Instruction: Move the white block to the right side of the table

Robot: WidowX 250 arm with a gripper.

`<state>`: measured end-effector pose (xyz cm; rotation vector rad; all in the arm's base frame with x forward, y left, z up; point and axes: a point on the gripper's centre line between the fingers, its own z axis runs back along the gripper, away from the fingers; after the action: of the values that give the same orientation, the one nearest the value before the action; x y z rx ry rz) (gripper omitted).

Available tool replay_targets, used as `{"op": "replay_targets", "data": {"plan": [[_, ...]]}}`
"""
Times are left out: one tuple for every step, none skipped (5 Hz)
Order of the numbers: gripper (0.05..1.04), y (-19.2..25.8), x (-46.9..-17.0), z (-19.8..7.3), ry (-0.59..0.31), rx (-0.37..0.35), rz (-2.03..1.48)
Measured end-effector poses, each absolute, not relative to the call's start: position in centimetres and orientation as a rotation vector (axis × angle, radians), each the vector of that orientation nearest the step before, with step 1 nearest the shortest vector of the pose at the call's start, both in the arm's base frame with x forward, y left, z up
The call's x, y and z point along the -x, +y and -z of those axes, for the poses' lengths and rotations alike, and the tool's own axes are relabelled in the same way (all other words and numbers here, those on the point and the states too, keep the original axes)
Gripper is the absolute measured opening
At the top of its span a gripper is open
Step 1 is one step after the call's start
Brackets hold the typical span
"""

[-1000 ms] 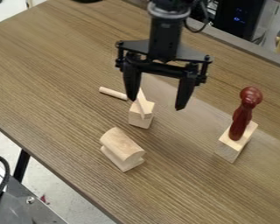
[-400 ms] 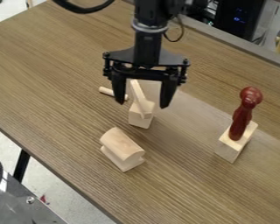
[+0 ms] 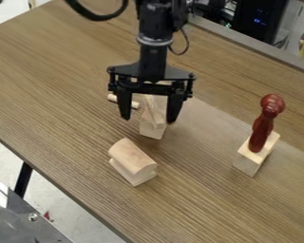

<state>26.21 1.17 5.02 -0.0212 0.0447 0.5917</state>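
The white block (image 3: 152,131) stands on the desk (image 3: 53,85), right of the dowel (image 3: 112,98) and behind the rounded block (image 3: 132,159); the gripper (image 3: 148,119) hangs over it, jaws spread and released; rightmost, a red piece (image 3: 262,124) tops a pale block (image 3: 251,159).

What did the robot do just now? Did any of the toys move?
The gripper moved left and down in the picture, to the small block with the slanted piece on it. It's open and hasn't grabbed anything. The blocks, the stick and the red toy all stayed put.
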Motion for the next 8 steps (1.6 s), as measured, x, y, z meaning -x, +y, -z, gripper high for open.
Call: {"op": "replay_targets", "data": {"plan": [[0.7,1.3,-26.7,-4.0,0.067,0.024,-0.582],[0.558,1.3,-26.7,-4.0,0.071,0.028,-0.577],[0.558,1.3,-26.9,-4.1,0.069,0.028,-0.571],[0.558,1.3,-27.0,-4.5,0.075,0.025,-0.567],[0.558,0.9,-27.4,-6.6,0.032,0.03,-0.561],[0.558,0.5,-27.3,-7.3,0.033,0.031,-0.563],[0.558,-1.3,-27.3,-8.4,0.006,0.048,-0.548],[0.558,-3.1,-26.3,-9.3,-0.001,0.051,-0.542]]}}
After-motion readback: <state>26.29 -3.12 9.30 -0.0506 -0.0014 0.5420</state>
